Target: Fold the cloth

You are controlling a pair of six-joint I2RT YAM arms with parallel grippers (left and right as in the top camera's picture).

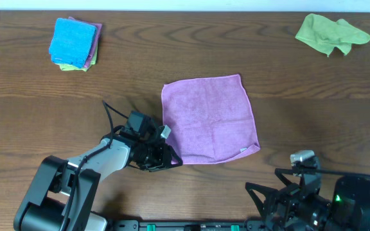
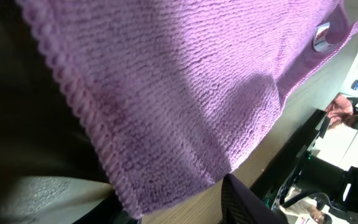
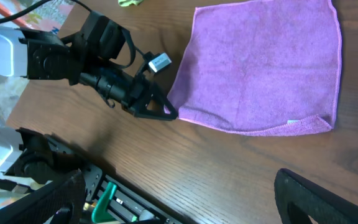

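We see the cloth point(image 1: 211, 122) lying flat and spread out near the middle of the desk point(image 1: 313, 96), its small white tag point(image 1: 243, 151) at the near right corner. The left tool point(image 1: 171, 160) sits low at the cloth's near left corner, its jaws narrowed on the hem there. The right tool point(image 1: 265, 186) hangs back near the desk's front edge, jaws wide, holding nothing. A stack of folded cloths point(image 1: 74, 43) and a crumpled green cloth point(image 1: 331, 33) lie at the far corners.

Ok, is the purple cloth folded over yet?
No, the purple cloth lies spread flat as one open square on the table.
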